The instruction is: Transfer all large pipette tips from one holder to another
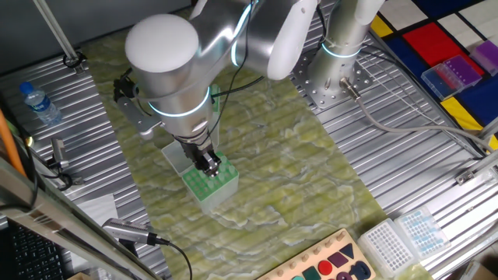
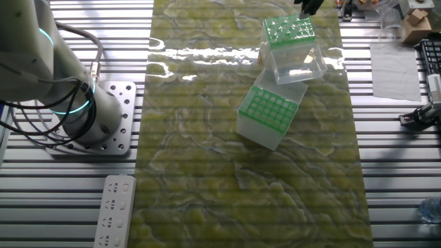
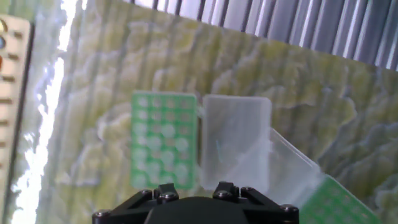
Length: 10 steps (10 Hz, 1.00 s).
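The gripper (image 1: pixel 208 163) is held just above a green-topped holder (image 1: pixel 208 183) on the mat (image 1: pixel 296 148); its jaws are partly open. A second holder (image 2: pixel 267 114) is seen beside the first in the other fixed view.

My arm's shell (image 1: pixel 167 54) is smooth, satiny white and silver, faintly glossy. Below me lies a yellow-green mat (image 2: pixel 207 172), wrinkled and shiny, throwing white glare toward ten o'clock in the other fixed view. Around it the table (image 2: pixel 393 172) is ribbed, brushed metal. Both holders look like plastic: matt green perforated tops (image 2: pixel 270 110), clear glossy walls (image 2: pixel 300 65).
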{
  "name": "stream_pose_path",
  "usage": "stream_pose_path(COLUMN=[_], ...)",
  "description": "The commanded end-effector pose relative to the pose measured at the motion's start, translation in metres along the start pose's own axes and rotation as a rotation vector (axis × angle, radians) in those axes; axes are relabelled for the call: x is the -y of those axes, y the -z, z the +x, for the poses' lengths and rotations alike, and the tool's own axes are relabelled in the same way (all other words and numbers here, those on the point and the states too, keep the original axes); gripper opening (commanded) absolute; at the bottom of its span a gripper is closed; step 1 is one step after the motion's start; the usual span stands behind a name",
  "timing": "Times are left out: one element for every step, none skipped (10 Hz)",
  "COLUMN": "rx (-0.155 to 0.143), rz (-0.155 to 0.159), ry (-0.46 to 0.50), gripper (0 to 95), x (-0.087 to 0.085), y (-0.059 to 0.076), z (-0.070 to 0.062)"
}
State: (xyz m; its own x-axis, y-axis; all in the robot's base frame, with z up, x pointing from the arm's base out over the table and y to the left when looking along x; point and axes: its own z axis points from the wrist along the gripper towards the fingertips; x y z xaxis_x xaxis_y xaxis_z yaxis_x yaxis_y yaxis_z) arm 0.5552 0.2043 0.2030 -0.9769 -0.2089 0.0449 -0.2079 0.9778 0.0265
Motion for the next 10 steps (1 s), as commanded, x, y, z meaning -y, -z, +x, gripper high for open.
stream_pose_path(rx=[-0.053, -0.057, -0.056, -0.054, -0.051, -0.044, -0.042, -0.041, -0.029, -0.022], rz=[-0.011, -0.014, -0.014, -0.013, -0.012, -0.009, -0.007, -0.005, 0.002, 0.005], ry=[0.233, 0.289, 0.299, 0.292, 0.283, 0.268, 0.267, 0.269, 0.280, 0.281], gripper=[19.0, 38.0, 38.0, 38.0, 38.0, 38.0, 38.0, 38.0, 38.0, 38.0], x=[0.000, 0.000, 0.000, 0.000, 0.000, 0.000, 0.000, 0.000, -0.006, -0.010], y=[0.000, 0.000, 0.000, 0.000, 0.000, 0.000, 0.000, 0.000, -0.007, -0.012], z=[0.000, 0.000, 0.000, 0.000, 0.000, 0.000, 0.000, 0.000, -0.001, -0.002])
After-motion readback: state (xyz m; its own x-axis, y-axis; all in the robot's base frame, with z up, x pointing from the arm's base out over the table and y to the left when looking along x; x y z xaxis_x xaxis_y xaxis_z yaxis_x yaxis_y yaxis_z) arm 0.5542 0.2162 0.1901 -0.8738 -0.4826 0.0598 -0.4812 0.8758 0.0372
